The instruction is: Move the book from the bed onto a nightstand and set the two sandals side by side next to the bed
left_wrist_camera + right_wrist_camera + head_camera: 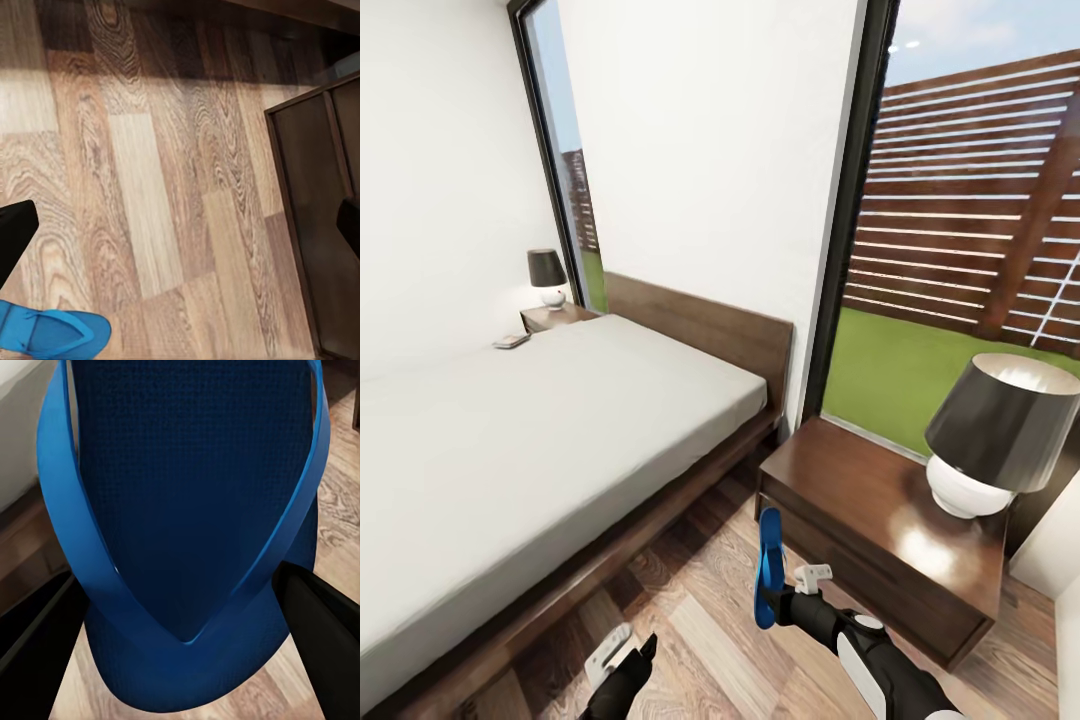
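Fingers of your right gripper (785,592) clamp one blue sandal (768,566) edge-up above the floor (700,600), between bed (510,440) and nightstand (880,515). Tilted so, it could land on edge and topple. Your left gripper's (622,655) fingers are apart, arm low, near the second sandal (49,330).

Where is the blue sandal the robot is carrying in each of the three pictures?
Head view: sandal low centre, held upright in the right gripper, between bed and nightstand.
Left wrist view: sandal at the bottom-left corner.
Right wrist view: sandal close up between the fingers.
Shared landmark: plank floor.
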Robot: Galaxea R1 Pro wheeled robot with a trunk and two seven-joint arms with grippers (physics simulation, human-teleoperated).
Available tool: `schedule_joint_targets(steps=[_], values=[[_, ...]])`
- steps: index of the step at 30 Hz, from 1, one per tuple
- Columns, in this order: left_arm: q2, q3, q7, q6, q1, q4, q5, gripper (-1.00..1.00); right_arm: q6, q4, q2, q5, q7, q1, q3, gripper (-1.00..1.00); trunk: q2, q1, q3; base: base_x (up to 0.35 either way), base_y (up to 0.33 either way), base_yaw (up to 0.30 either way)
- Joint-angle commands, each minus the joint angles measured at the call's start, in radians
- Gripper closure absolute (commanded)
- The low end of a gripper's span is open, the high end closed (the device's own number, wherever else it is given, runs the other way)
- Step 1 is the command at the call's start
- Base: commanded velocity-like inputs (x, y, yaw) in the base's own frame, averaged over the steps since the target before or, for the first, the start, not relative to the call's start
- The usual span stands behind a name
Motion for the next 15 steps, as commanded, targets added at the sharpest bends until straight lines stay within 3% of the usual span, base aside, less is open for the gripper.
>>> schedule_joint_targets(steps=[1,15], values=[[-0.001,0.003,-0.005,-0.001,-0.001,0.010,0.010,-1.00,0.005,-0.001,0.000,-0.009,0.001,0.000,0.001,1.00,-0.008,0.004,-0.004,0.000,0.000,0.000],[-0.001,0.003,-0.005,0.000,-0.001,0.052,0.010,-1.00,-0.013,-0.009,0.000,-0.007,-0.021,0.000,0.001,1.00,-0.106,0.058,-0.048,0.000,0.000,0.000]])
